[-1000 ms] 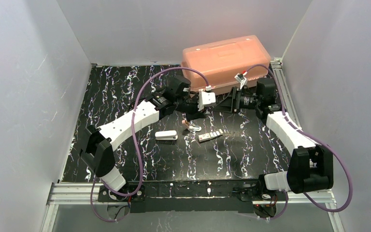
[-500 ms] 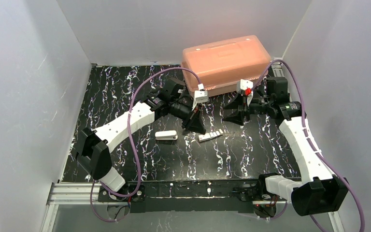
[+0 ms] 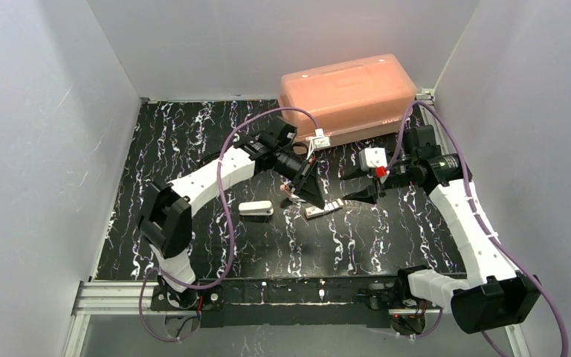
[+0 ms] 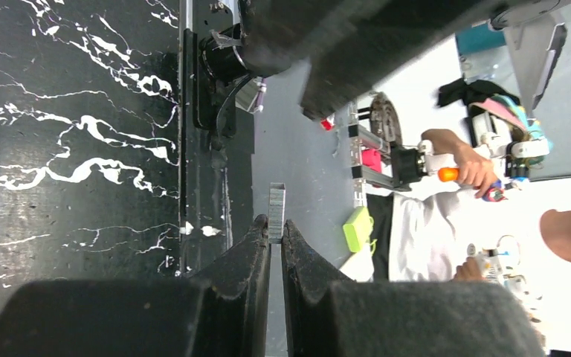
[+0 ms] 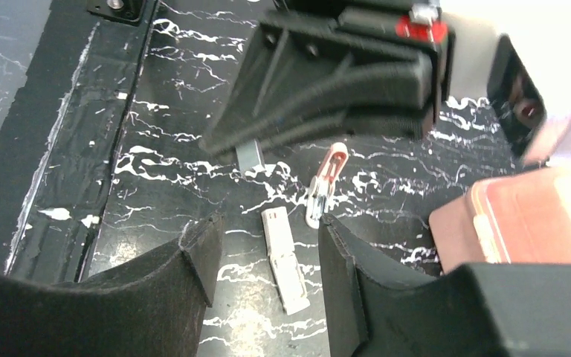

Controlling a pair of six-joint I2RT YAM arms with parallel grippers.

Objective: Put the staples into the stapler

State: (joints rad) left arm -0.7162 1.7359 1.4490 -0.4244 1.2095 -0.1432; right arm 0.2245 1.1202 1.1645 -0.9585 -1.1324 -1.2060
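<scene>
Staple strip (image 4: 276, 212) pinched in L gripper (image 4: 276, 227) tips, stapler (image 3: 255, 208) lying near, on its left; R gripper (image 5: 268, 230) spread

Top external: fixed high behind the rig, looking down and forward. It is far enough back to take in the whole table (image 3: 178, 134) and 3 white walls (image 3: 44, 111).

Left wrist: rolled sideways, sighting close along the left jaws, past a table edge into the room beyond.

Right wrist: low and close, looking between the right jaws across the table toward the left jaws.

We find the staples (image 4: 276, 212) in both wrist views. The orange box (image 3: 349, 89) shows in the top and right wrist views.
</scene>
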